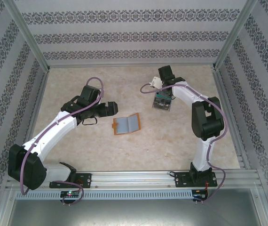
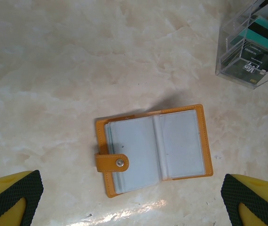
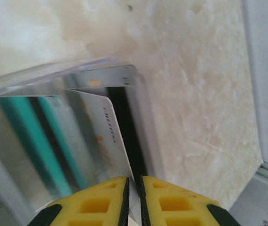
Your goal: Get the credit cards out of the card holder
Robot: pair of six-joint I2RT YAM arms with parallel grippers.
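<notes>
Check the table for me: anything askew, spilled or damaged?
Nothing spilled or damaged. The card holder lies open and slightly skewed, its snap strap folded across the left page. The right gripper is at a pale card leaning in the clear box.

The card holder [image 2: 155, 149] lies open like a book on the pale marbled table [image 2: 54, 70], its orange border framing two pale grey-blue pockets. An orange strap [image 2: 111, 163] with a metal snap folds over one page's outer edge. Farther off to the right stands a clear box [image 2: 251, 49] with teal and black cards [image 2: 256, 44] upright inside. The left gripper [image 2: 133, 200] hangs near the holder, its yellow, black-padded fingers [image 2: 11, 195] spread wide, touching nothing.
</notes>
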